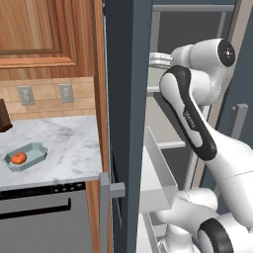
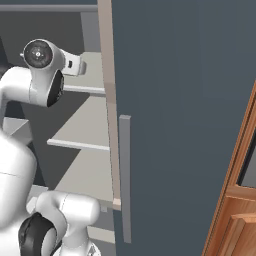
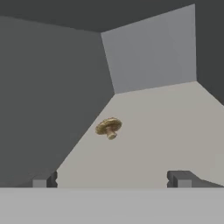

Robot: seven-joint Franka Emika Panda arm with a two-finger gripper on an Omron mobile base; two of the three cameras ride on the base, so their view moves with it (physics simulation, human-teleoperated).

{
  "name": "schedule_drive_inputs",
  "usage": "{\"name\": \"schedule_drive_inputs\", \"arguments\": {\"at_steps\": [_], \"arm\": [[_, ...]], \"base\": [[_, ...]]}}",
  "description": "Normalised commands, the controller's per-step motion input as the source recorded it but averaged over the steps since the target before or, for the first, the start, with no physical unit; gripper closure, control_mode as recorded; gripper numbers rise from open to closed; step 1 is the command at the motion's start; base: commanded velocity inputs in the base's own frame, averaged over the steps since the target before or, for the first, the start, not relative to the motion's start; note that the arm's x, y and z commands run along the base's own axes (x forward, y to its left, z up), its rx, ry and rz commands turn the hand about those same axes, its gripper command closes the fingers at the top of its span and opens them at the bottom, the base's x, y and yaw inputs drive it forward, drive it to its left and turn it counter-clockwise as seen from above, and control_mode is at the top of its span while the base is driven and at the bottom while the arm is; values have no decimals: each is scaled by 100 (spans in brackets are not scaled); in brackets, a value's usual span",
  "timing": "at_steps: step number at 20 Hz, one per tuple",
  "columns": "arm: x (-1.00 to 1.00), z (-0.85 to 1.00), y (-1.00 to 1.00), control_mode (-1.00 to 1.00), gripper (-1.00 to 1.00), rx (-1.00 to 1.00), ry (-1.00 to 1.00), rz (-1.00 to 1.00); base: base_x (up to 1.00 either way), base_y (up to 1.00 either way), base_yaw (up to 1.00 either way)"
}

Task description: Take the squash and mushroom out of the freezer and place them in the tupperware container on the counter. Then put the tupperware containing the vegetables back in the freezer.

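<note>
Pincer (image 3: 111, 179) spread; squash (image 1: 19, 158) in tupperware container (image 1: 34, 149)

No readable text in any view

The one mark that hints at lettering is a small pale imprint on the dark band of the robot arm (image 1: 189, 117) in the left base view, far too small and blurred to make out as letters or numbers.
</note>
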Motion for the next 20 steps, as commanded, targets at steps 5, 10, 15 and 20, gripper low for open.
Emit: {"name": "schedule_drive_inputs", "arguments": {"at_steps": [5,10,15,20], "arm": [[45,-13,24,-100,-100,-3,1,1],[45,-7,21,-100,-100,-2,4,0],[43,-3,13,-100,-100,0,9,0],[42,-8,12,-100,-100,0,10,0]], "base": [[0,0,0],[0,0,0],[0,0,0],[0,0,0]]}}
